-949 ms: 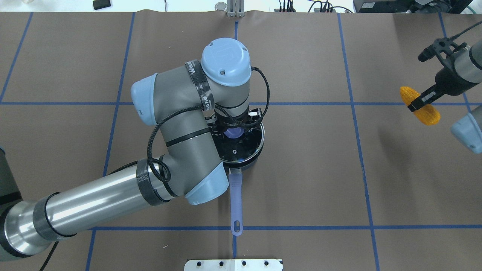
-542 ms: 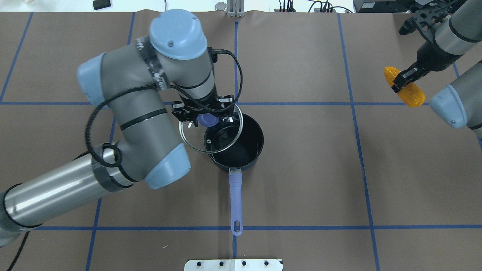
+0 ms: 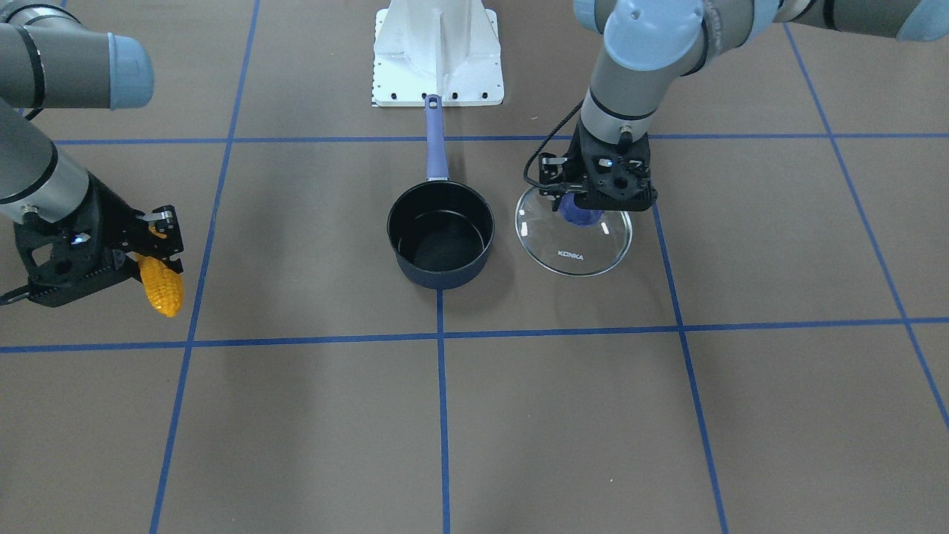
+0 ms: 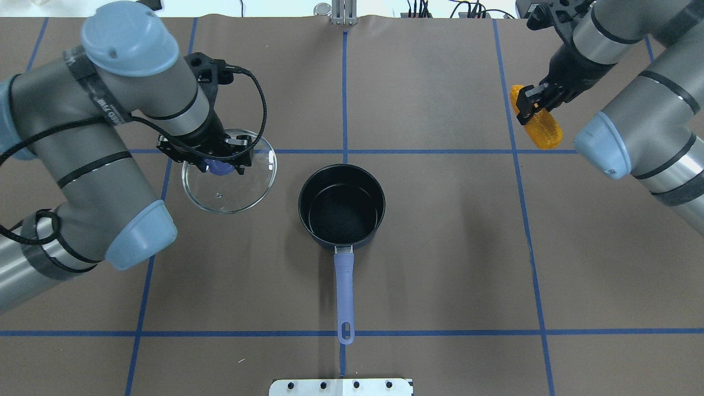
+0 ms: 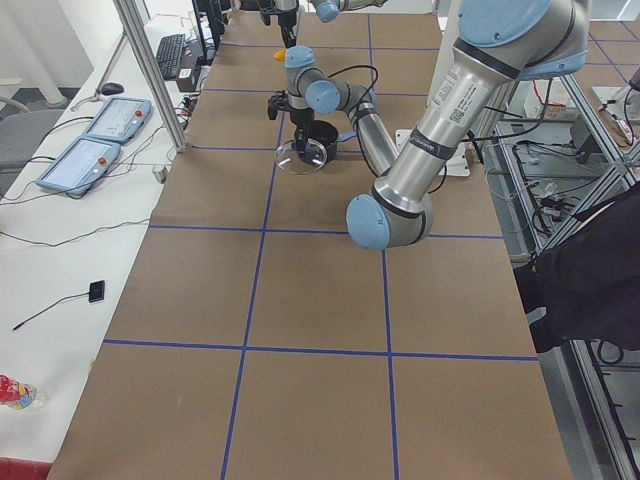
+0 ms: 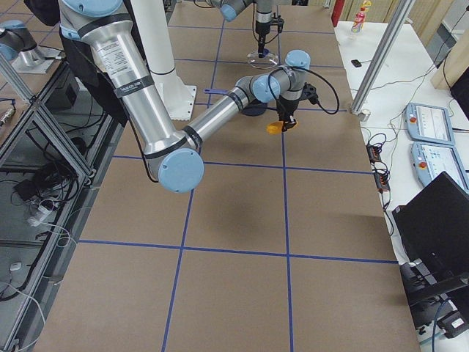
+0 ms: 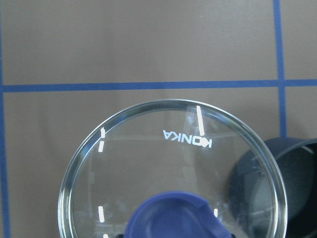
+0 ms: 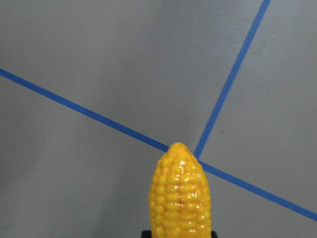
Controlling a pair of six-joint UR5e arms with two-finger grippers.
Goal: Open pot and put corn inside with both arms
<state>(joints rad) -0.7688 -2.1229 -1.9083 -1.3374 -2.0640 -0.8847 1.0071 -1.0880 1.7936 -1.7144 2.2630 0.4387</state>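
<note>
Since half a second ago, the left hand (image 4: 217, 159) has swung the round glass lid (image 4: 231, 190) off to centre-left, pinching its blue knob (image 7: 176, 218), so the small dark navy saucepan (image 4: 363, 237) at mid-frame stands open on the brown desk (image 4: 451, 258). Upper right, the right hand (image 4: 532, 102) pinches the yellow-orange corn cob (image 4: 543, 131), well apart, awaiting delivery.

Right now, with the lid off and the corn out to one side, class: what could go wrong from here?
1. The right gripper pinches the corn off-centre, with much of the cob hanging free; it might twist or slip on the way over.
2. The left gripper holds the glass lid only by its knob, close beside the pot; a tilt could clip the rim.
3. Nothing holds the pot; a low approach with the corn could shove it.
</note>
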